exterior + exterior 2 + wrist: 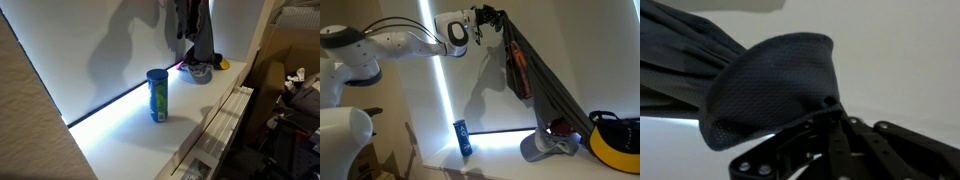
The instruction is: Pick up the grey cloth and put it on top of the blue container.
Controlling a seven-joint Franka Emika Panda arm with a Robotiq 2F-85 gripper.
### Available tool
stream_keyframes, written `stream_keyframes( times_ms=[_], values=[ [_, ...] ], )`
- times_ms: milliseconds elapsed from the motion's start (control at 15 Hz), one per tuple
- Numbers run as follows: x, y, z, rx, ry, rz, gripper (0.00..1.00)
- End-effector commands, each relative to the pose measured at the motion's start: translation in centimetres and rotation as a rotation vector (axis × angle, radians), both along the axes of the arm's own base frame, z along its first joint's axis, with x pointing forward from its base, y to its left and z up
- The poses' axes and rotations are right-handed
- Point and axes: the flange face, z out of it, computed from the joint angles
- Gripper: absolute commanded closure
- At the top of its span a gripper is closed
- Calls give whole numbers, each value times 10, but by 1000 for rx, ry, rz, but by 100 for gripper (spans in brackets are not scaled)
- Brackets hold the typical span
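- The end effector [488, 17] is caught high above the desk [505, 155], carried at the tip of the white arm [400, 40] that is stretched across the upper part of an exterior view.
- Its jaws are seen pressed together on the grey cloth [535, 85], which is pinched at its upper end.
- In the wrist view the dark fingers [855, 140] are shown closed in on a bunched fold of that mesh fabric [770, 85] (the weave can be picked out clearly here).
- From the grip the cloth is drawn out in a long slant, down and away from the arm, towards the far end of the desk.
- Reddish edging [520, 60] is made out along the upper stretch of the cloth.
- The lower end is gathered by a grey rounded shape [540, 148] on the desk; whether the cloth is touching the surface there cannot be told.
- A yellow-and-black object [610, 140] is seen just beside that lower end, at the frame's edge.
- The blue container [463, 137] is found upright on the desk, lid on, white lettering showing, well apart from the cloth's lower end.
- From the opposite angle the container [157, 95] is placed mid-desk [130, 130], with the cloth [203, 30] hung behind it near the wall [100, 40], up at the top of the frame.
- The cloth is held above and to one side of the container, not yet laid on its lid.
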Motion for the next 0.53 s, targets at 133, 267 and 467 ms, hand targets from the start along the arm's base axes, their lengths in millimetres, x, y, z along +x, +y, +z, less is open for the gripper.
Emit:
stream_keyframes(
  times_ms=[133, 267, 467],
  values=[
    [-15, -47, 70, 156, -25, 182, 100],
    [-23, -69, 84, 206, -19, 247, 100],
    [-33, -98, 86, 275, 18, 355, 100]
  ],
)
